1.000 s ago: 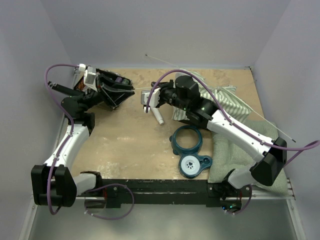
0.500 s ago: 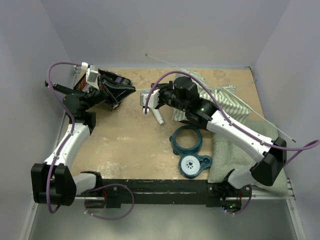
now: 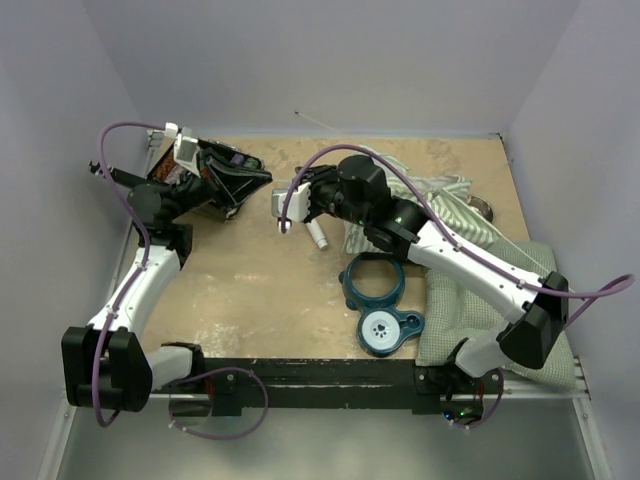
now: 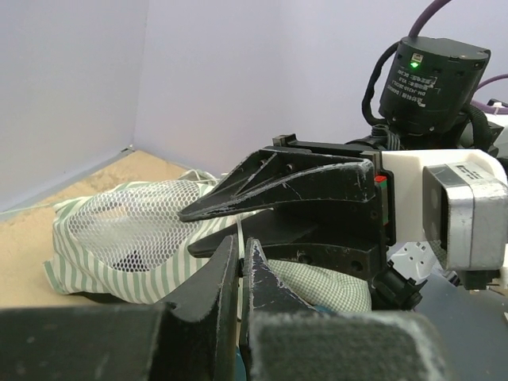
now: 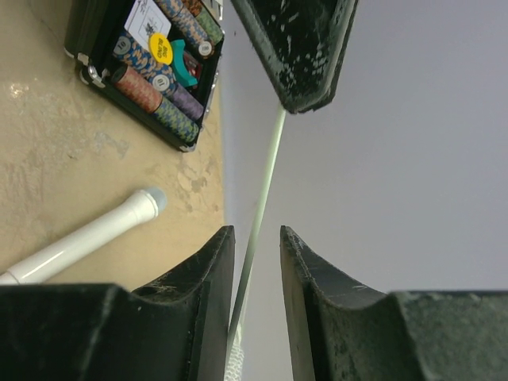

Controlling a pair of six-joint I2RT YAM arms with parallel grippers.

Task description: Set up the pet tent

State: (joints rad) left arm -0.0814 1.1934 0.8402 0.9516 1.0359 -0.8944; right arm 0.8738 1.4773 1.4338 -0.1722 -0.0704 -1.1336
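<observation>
**Item 1, nearest you:** the teal double bowl stand (image 3: 348, 285). The green checked cushion (image 3: 445, 335) lies to its right, under the right forearm, and a white tube (image 3: 317, 236) lies just beyond the stand.

**Item 2, middle of the bench (image 3: 260, 290):** the right pincer (image 5: 255, 234). Its jaws are a little apart and loosely straddle the thin tent pole (image 5: 266, 175) without clamping it.

**Item 3:** the left pincer (image 4: 242, 254), by the poker chip case (image 5: 77, 32). Its fingers are pressed together, apparently on that pole's end.

**Item 4, far right:** the pet tent (image 4: 79, 270). It is a collapsed striped heap with a mesh window, not erected, and partly beneath the right arm.

**Hazards for you:**
- Only one thin grip holds the springy pole, so a slip would whip it free.
- Pulling the pole may drag the fabric along.
- A low right forearm could shove the tube or the stand.
</observation>
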